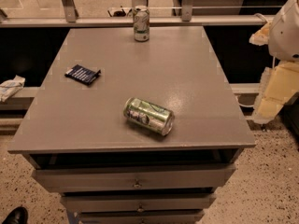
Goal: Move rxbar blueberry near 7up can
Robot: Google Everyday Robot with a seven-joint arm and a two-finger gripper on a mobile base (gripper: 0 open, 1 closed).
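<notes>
Gripper [275,94] sits beyond the counter's [187,69] right edge; it's wide open. My rxbar blueberry [82,73] lies flat near the left edge, well apart from the 7up can [141,24] upright at the far edge. A green can [148,116] lies toppled near the front edge.

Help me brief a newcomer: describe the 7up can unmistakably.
On the grey drawer table, with the gripper off its right side, look to the far edge. The 7up can stands upright there, pale with green patches, whereas the darker green can lies sideways near the front.
</notes>
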